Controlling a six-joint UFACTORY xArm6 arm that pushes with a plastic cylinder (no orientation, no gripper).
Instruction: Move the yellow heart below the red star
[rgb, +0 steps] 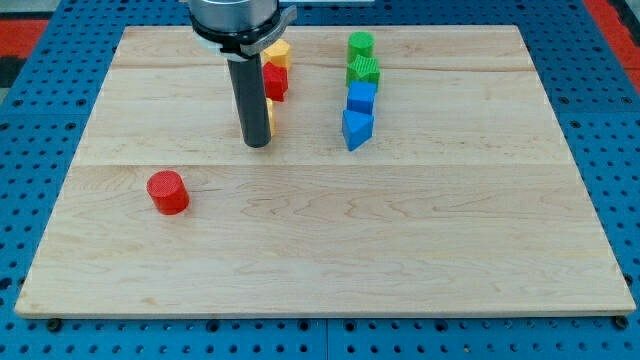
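My tip (257, 144) rests on the table (330, 250), in the upper left-centre of the view. There is no grasping tool, only the dark rod (251, 100), so open or closed does not apply. Just right of the rod, touching or nearly touching it, a yellow block (270, 117) peeks out; its shape is mostly hidden. Above it sits a red block (276, 81), with another yellow block (279, 51) at the top. Further right runs a column: green block (360, 45), green block (364, 71), blue cube (361, 98), blue block (356, 129). A red cylinder (167, 192) stands alone at the lower left.
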